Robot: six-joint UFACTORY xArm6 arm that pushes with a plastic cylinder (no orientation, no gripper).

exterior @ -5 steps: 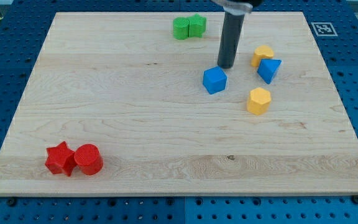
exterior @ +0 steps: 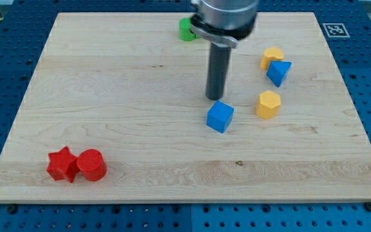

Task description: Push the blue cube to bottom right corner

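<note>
The blue cube (exterior: 220, 116) sits slightly right of the frame's centre on the wooden board (exterior: 140, 148), rotated so a corner faces down-frame. It looks like a small, light, rigid plastic block with smooth faces, likely to slide easily yet spin if pushed off-centre; contact belongs on its upper-left face. The rod has no pincer and holds nothing; its tip (exterior: 214, 98) rests just up-frame of the cube, touching or nearly so. Right of it lie a yellow block (exterior: 268, 104), a blue triangular block (exterior: 279, 72) and another yellow block (exterior: 271, 57).
</note>
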